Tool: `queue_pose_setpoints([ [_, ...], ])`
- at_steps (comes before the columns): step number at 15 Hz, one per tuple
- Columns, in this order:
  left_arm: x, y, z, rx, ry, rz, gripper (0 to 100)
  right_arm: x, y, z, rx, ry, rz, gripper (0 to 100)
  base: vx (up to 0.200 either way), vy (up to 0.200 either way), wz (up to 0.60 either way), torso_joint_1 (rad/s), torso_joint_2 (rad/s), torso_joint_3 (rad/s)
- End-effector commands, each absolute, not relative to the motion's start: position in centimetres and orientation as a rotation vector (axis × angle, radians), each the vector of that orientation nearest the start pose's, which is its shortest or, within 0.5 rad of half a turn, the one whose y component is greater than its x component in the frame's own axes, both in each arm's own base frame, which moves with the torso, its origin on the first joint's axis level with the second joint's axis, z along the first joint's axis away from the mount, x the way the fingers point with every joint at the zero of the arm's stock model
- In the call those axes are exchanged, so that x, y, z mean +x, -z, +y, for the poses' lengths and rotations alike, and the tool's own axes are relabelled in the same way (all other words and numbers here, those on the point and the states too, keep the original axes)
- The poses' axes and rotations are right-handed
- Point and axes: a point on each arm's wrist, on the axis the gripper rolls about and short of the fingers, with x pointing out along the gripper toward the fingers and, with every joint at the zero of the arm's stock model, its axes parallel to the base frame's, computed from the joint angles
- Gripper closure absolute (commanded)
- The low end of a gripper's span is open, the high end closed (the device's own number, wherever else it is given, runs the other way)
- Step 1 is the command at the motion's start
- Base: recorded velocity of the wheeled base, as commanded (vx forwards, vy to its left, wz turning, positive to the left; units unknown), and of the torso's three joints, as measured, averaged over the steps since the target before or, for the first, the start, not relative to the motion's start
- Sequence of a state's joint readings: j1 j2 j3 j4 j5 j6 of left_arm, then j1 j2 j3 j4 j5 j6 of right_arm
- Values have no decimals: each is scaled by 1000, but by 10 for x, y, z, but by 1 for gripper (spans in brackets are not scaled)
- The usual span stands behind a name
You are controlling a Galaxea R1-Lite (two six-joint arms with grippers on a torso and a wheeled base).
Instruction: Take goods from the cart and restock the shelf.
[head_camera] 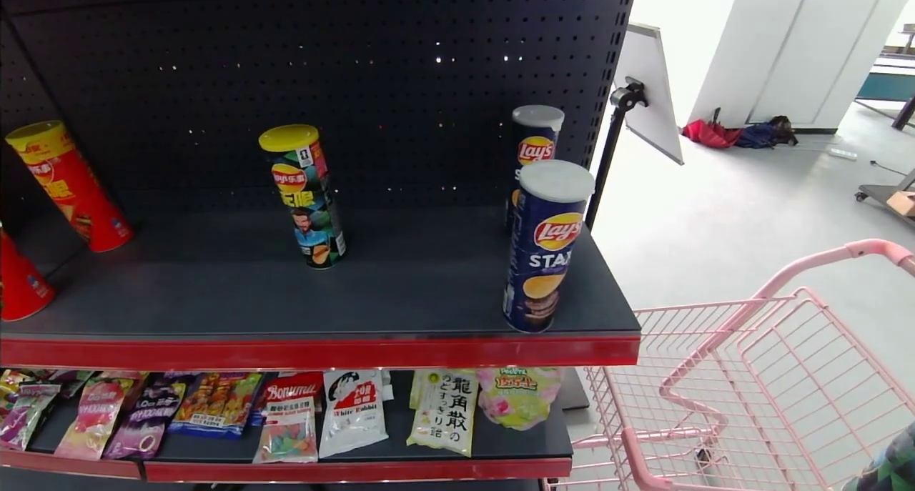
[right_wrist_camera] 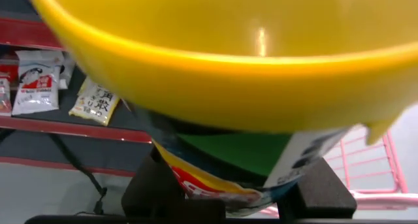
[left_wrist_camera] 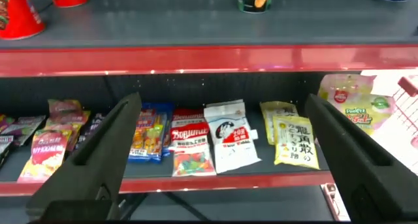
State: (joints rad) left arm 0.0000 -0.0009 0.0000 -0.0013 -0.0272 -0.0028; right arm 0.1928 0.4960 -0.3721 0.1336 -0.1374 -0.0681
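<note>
My right gripper (right_wrist_camera: pixel 238 185) is shut on a chip can with a yellow lid (right_wrist_camera: pixel 228 67) and a green and yellow label, held close to the wrist camera. A corner of a green patterned object (head_camera: pixel 892 459) shows at the bottom right of the head view, in front of the pink cart (head_camera: pixel 750 377). My left gripper (left_wrist_camera: pixel 219 110) is open and holds nothing, facing the lower shelf's snack bags (left_wrist_camera: pixel 228 136). On the upper shelf (head_camera: pixel 400 291) stand a yellow-lidded green can (head_camera: pixel 304 194), two blue cans (head_camera: pixel 547 244) (head_camera: pixel 535 144) at the right end, and red cans (head_camera: pixel 68 184) at the left.
The lower shelf (head_camera: pixel 357 469) carries a row of several snack bags. Bare shelf board lies between the green can and the blue cans. A white board on a black stand (head_camera: pixel 647 91) is right of the shelf. The cart's wire basket sits below the shelf's right end.
</note>
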Motion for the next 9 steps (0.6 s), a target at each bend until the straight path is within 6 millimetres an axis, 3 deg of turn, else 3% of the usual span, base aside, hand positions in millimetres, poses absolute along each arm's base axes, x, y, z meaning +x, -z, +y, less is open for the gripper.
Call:
queue_pose_setpoints([
  [1, -23, -76, -1, -3, 28, -1, 0, 7, -155, -1, -101, -91, 203, 100, 0, 200, 0, -12, -7, 7],
  [9, -23, -76, -1, -3, 28, -1, 0, 1, -152, -1, -21, -139, 177, 100, 0, 200, 0, 6, 4, 2],
])
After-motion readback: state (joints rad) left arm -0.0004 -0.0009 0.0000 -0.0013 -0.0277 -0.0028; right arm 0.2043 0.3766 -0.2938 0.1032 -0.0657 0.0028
